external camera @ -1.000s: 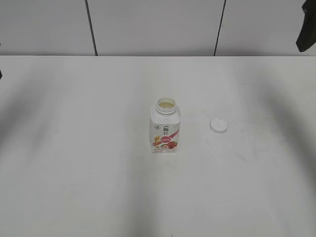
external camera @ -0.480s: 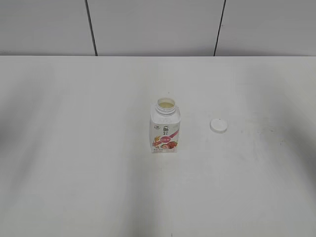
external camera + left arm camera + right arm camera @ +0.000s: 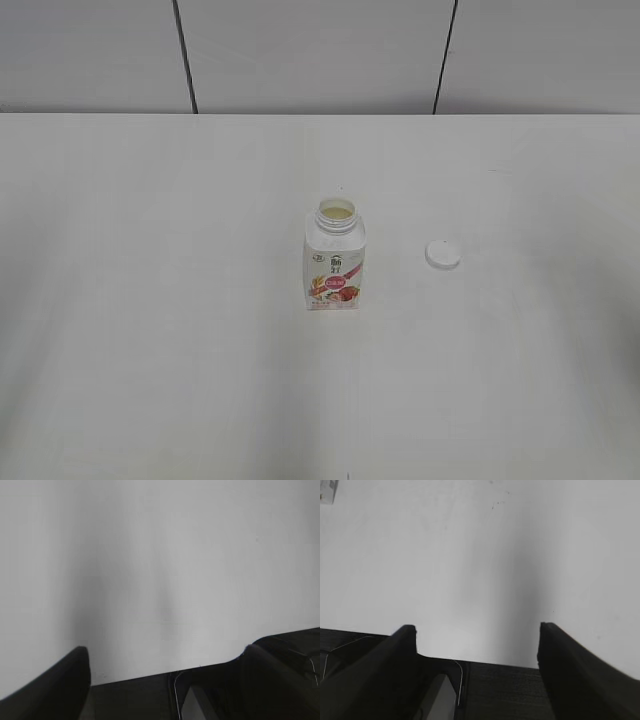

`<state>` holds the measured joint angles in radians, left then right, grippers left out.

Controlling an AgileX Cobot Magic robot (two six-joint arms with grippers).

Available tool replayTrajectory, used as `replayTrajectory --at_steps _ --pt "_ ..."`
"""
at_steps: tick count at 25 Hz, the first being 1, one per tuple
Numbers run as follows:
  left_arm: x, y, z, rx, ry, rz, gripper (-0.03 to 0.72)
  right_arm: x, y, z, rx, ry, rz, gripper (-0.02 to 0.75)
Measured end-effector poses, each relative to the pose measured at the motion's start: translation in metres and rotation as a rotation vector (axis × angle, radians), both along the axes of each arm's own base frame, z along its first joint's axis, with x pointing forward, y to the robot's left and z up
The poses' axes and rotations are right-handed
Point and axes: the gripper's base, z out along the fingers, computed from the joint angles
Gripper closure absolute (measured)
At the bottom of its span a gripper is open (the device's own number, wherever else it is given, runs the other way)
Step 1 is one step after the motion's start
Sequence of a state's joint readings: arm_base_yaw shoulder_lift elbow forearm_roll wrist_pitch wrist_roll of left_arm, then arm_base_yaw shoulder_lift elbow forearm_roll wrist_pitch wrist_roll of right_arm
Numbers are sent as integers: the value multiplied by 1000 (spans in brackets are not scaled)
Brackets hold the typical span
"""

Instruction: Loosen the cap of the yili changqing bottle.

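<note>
The yili changqing bottle (image 3: pixel 334 258) stands upright in the middle of the white table, its wide neck open with pale liquid showing inside. The small round white cap (image 3: pixel 443 254) lies flat on the table to the right of the bottle, apart from it. Neither arm shows in the exterior view. My left gripper (image 3: pixel 165 652) is open and empty over bare table near the front edge. My right gripper (image 3: pixel 477 630) is open and empty, also over bare table by the front edge. A corner of the bottle (image 3: pixel 327 492) shows at the top left of the right wrist view.
The white table (image 3: pixel 150 300) runs to a grey panelled wall (image 3: pixel 320 50) at the back. The dark front edge of the table (image 3: pixel 130 697) shows under both wrist cameras, with the robot base below.
One second ago the right arm's dark tip showed at the top right of the exterior view; it has since left the view. The arms' shadows on the table have faded. Bottle and cap have not moved.
</note>
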<state>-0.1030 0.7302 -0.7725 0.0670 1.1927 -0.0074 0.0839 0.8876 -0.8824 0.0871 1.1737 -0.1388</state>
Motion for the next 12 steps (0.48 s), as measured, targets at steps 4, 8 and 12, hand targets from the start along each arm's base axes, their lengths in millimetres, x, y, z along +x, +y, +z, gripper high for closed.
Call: replayTrajectory --at_steps 4,8,12 --pt "-21 2 -9 -6 -61 -1 123 -18 0 -18 22 21 1 146" --pt "-37 4 -22 -11 -105 -3 123 -38 0 -31 38 0 1 146" --pt "-46 4 -37 -21 -121 -5 123 -52 -1 -44 42 -15 0 146"
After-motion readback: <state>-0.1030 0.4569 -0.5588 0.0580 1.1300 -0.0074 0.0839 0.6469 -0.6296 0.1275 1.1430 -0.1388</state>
